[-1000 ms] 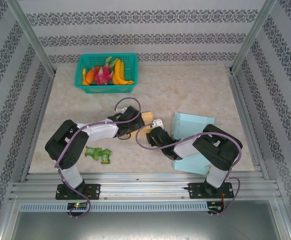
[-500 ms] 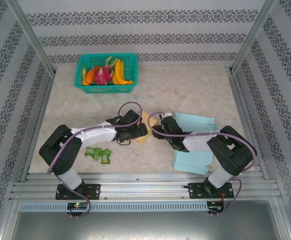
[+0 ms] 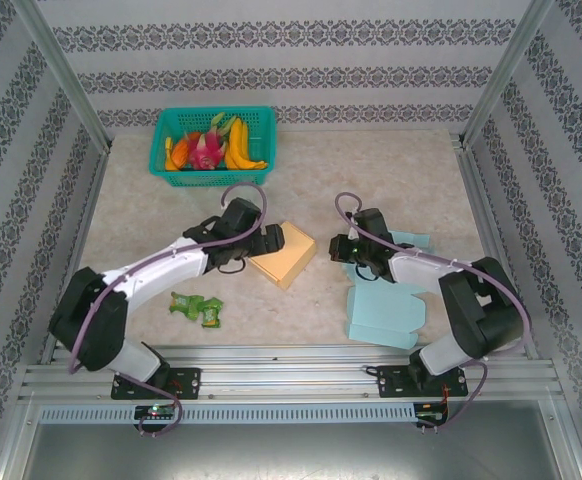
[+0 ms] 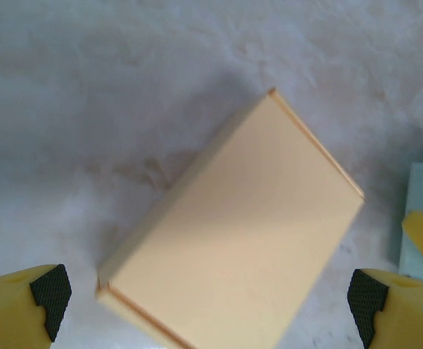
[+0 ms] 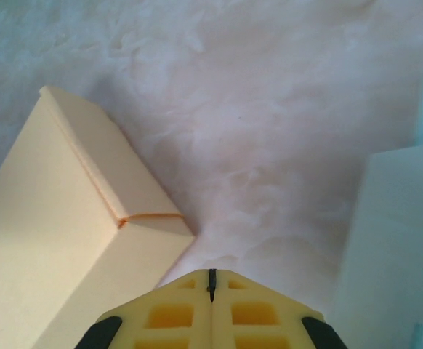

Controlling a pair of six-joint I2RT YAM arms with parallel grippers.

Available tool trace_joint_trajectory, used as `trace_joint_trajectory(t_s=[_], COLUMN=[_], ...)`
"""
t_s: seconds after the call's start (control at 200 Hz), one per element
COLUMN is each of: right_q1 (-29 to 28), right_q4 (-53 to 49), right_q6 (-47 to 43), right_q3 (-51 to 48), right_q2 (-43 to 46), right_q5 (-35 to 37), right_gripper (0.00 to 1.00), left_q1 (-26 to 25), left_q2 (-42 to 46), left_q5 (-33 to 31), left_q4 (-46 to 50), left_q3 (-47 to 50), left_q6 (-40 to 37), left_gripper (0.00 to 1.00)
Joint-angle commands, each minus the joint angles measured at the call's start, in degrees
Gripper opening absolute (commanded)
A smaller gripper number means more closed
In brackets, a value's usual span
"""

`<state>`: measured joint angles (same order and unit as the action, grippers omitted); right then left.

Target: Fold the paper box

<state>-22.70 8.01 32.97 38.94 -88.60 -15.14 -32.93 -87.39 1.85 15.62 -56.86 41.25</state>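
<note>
My left gripper [image 4: 204,294] stands wide, pads either side of the near end of the tan paper box [image 4: 233,233], whose long axis runs 7 to 1 o'clock. Overhead, the right gripper [image 3: 341,248] sits pinched empty at its 3 o'clock. Right wrist adds the tucked end flap [image 5: 153,222].

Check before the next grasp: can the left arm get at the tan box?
Probably yes: the left gripper is open directly above the tan box, nothing lies on it, and the shut right gripper sits beside it.
</note>
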Motion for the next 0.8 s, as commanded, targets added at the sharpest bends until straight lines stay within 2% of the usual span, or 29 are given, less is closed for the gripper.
trace_joint_trajectory(t_s=[0.0, 0.205, 0.624, 0.794], right_q1=[-0.03, -1.33, -2.25, -2.65], right_q4=[-0.57, -0.64, 1.67, 3.37], right_q6=[3.34, 4.38, 4.86, 4.49], right_q3=[2.92, 5.00, 6.84, 8.60], right_q2=[-3.20, -6.96, -12.59, -14.72], right_q5=[-7.29, -7.37, -5.86, -7.01], right_gripper=[0.00, 0.00, 0.00, 0.00], left_q1=[2.94, 3.70, 3.57, 1.40], left_q2=[-4.95, -13.31, -22.28, -24.25], left_q5=[6.32, 10.37, 17.75, 21.36], left_q4=[-8.59, -12.72, -19.94, -21.58], left_q3=[-2.95, -8.29, -7.91, -9.03], left_q6=[-9.25, -11.30, -6.21, -4.71], left_gripper=[1.00, 1.00, 0.99, 0.98])
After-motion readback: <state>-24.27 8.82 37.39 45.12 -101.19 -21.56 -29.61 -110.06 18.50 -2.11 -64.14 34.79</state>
